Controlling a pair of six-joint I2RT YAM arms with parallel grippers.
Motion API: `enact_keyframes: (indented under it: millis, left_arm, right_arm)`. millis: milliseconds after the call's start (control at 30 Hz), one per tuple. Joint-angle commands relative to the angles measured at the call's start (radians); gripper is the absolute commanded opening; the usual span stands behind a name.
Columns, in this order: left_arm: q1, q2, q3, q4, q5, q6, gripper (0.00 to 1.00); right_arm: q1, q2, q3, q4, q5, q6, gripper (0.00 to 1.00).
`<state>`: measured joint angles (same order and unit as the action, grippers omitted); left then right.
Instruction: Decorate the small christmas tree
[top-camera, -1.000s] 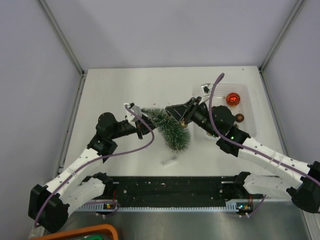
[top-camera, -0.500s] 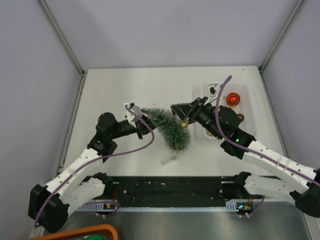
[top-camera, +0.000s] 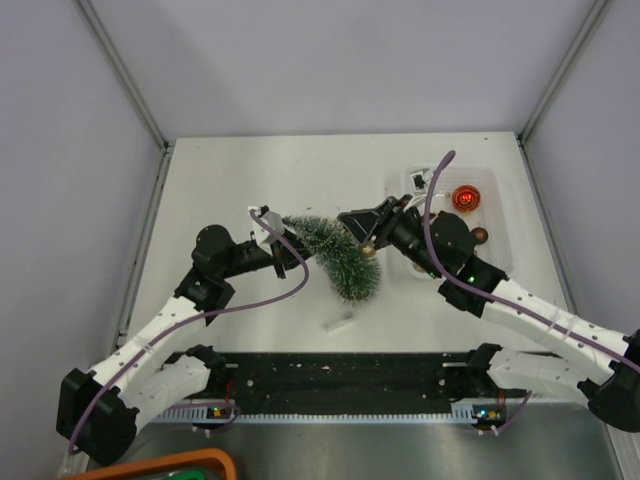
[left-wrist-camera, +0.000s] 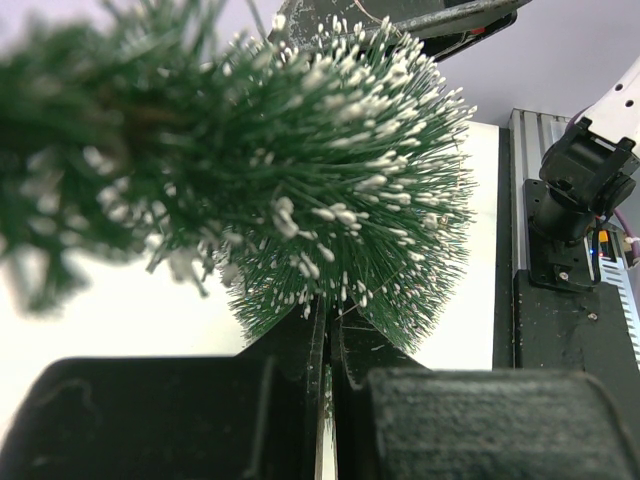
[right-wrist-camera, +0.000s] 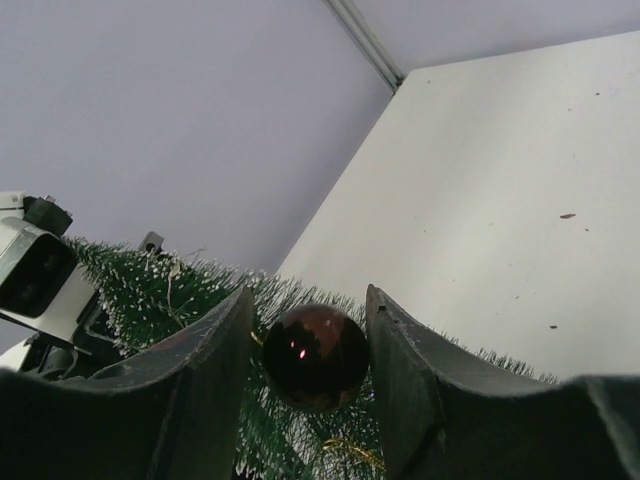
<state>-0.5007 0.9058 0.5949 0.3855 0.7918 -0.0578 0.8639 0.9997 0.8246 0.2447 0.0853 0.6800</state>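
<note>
The small christmas tree (top-camera: 340, 256) lies tilted over the table, dark green with whitish tips, its wide end toward the front. My left gripper (top-camera: 283, 240) is shut on its thin top end; in the left wrist view the bristles (left-wrist-camera: 340, 180) fan out just past the closed fingers (left-wrist-camera: 300, 400). My right gripper (top-camera: 366, 238) is at the tree's right side, partly open around a brown bauble (right-wrist-camera: 315, 356) that is pressed against the bristles (right-wrist-camera: 160, 290). A gold bauble also shows in the top view (top-camera: 368, 246). The wooden base is hidden.
A clear tray (top-camera: 500, 215) at the right holds a red bauble (top-camera: 465, 198) and a brown bauble (top-camera: 479, 236). A small white piece (top-camera: 338, 322) lies on the table in front of the tree. An orange rim (top-camera: 170, 462) shows at the bottom left.
My right gripper has shifted slightly along the tree's right side with the brown bauble in it. The left arm and the tree have hardly moved.
</note>
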Motion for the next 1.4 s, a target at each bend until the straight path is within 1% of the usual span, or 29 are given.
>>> enact_keyframes:
  millis: [0, 100, 400, 567, 633, 733, 767, 833, 867, 967, 1033, 1167, 1233, 1367]
  left_arm:
    - [-0.007, -0.004, 0.014, 0.003, 0.007, -0.013, 0.0]
    - [-0.006, -0.002, 0.014, 0.003, 0.007, -0.013, 0.0]
    - [-0.006, -0.001, 0.013, 0.006, 0.004, -0.014, 0.0]
    - [-0.007, -0.007, 0.008, 0.004, 0.001, -0.016, 0.0]
    - [-0.006, -0.008, 0.008, 0.004, 0.001, -0.014, 0.0]
    - [-0.004, -0.012, 0.005, 0.004, 0.001, -0.016, 0.0]
    - [-0.004, -0.013, 0.005, 0.004, 0.001, -0.016, 0.0]
    - [-0.006, -0.015, 0.003, 0.006, 0.0, -0.016, 0.0]
    - [-0.004, -0.015, 0.0, 0.006, 0.0, -0.014, 0.0]
    - [-0.004, -0.018, 0.002, 0.007, -0.003, -0.014, 0.0]
    - [-0.004, -0.019, 0.003, 0.006, -0.005, -0.017, 0.0]
    - [-0.004, -0.019, -0.001, 0.009, -0.003, -0.023, 0.0]
    - [-0.002, -0.016, -0.003, 0.004, 0.0, -0.027, 0.0]
    - [-0.002, -0.008, -0.001, 0.007, -0.003, -0.028, 0.0]
  right_arm:
    - [0.015, -0.012, 0.011, 0.007, 0.004, -0.019, 0.51]
    - [0.014, -0.024, 0.015, -0.011, 0.021, -0.028, 0.59]
    - [0.003, -0.053, 0.031, -0.084, 0.074, -0.059, 0.63]
    - [-0.052, -0.111, 0.047, -0.171, 0.122, -0.077, 0.67]
    - [-0.103, -0.137, 0.07, -0.243, 0.155, -0.088, 0.68]
    - [-0.221, -0.141, 0.109, -0.411, 0.244, -0.086, 0.7]
    - [-0.273, -0.122, 0.131, -0.489, 0.301, -0.071, 0.71]
    - [-0.391, -0.049, 0.185, -0.64, 0.349, -0.037, 0.71]
    - [-0.461, -0.014, 0.202, -0.683, 0.344, -0.027, 0.71]
    - [-0.607, 0.078, 0.232, -0.772, 0.35, 0.018, 0.73]
    - [-0.658, 0.144, 0.246, -0.809, 0.361, 0.026, 0.79]
    - [-0.687, 0.217, 0.229, -0.832, 0.45, 0.019, 0.82]
    - [-0.706, 0.241, 0.205, -0.826, 0.494, 0.023, 0.82]
    - [-0.735, 0.332, 0.188, -0.803, 0.518, 0.032, 0.79]
